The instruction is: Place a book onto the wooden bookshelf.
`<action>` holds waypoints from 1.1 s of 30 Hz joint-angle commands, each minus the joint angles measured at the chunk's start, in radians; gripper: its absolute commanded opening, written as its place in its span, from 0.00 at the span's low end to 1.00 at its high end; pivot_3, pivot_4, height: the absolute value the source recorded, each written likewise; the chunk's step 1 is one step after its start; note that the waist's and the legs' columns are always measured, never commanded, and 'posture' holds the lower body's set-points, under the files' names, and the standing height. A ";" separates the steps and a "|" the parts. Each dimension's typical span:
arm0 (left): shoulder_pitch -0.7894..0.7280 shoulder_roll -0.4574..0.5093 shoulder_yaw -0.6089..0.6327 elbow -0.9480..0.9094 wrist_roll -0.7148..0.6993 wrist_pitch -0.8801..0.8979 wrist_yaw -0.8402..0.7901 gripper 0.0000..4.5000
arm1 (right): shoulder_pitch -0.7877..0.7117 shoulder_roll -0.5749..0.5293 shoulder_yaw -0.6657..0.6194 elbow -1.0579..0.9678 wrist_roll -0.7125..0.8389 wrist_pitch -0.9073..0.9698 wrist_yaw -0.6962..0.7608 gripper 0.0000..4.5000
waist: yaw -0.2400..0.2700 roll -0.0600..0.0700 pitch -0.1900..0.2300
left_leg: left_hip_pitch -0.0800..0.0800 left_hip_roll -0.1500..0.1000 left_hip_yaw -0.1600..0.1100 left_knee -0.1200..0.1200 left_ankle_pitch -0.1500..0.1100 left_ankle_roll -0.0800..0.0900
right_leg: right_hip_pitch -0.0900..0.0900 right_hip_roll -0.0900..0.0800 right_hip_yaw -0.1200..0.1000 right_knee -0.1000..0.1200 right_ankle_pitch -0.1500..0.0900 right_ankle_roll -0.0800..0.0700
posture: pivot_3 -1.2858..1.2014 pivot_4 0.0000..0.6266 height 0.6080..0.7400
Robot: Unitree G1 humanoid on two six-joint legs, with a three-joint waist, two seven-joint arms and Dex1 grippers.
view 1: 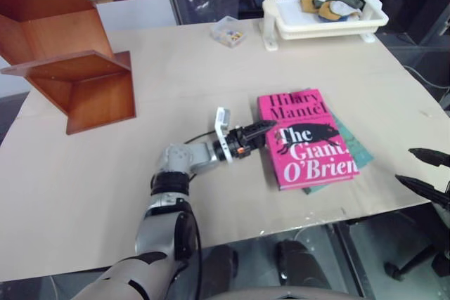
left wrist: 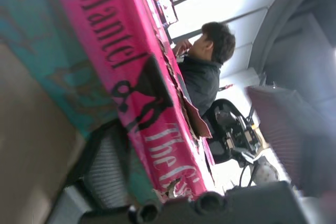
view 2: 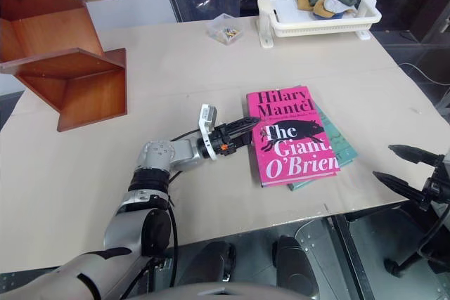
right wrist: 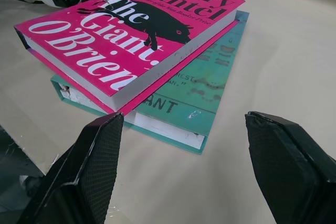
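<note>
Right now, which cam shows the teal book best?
Right wrist view: the teal book lies under the pink book, with its cover lettering, page edge and near corner showing. Both eye views show a teal strip past the pink book's right and near edges. The left wrist view gives a blurred teal patch beside the pink spine.

Left hand (view 2: 242, 131) meets the pink book's (view 2: 295, 147) spine on the teal book (view 2: 337, 145).

pink book (view 1: 306, 138) flat on teal book, wooden bookshelf (view 1: 70, 54) apart
</note>
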 commanded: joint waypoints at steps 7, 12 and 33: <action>0.035 -0.017 0.082 -0.104 -0.118 0.193 0.054 0.01 | -0.012 -0.010 -0.025 -0.012 -0.004 -0.018 -0.004 0.85 | 0.000 0.000 0.000 | 0.000 0.000 0.000 0.000 0.001 -0.001 | 0.000 0.000 0.000 0.000 0.000 0.000 | 0.52 0.24 1.00; 0.070 -0.045 0.121 -0.179 -0.147 0.209 0.114 0.01 | -0.029 -0.013 -0.016 -0.003 -0.009 -0.019 -0.003 0.85 | 0.000 0.000 0.000 | 0.000 0.000 0.000 0.000 0.001 -0.001 | 0.000 0.000 0.000 0.000 0.000 0.000 | 0.52 0.24 1.00; 0.120 0.203 -0.165 -0.772 0.305 -0.569 0.138 0.01 | -0.380 0.040 0.119 0.093 0.192 0.181 0.088 0.85 | 0.006 -0.003 0.002 | 0.001 0.002 0.001 0.000 0.001 -0.002 | 0.000 -0.001 0.001 0.000 0.000 0.000 | 0.52 0.24 1.00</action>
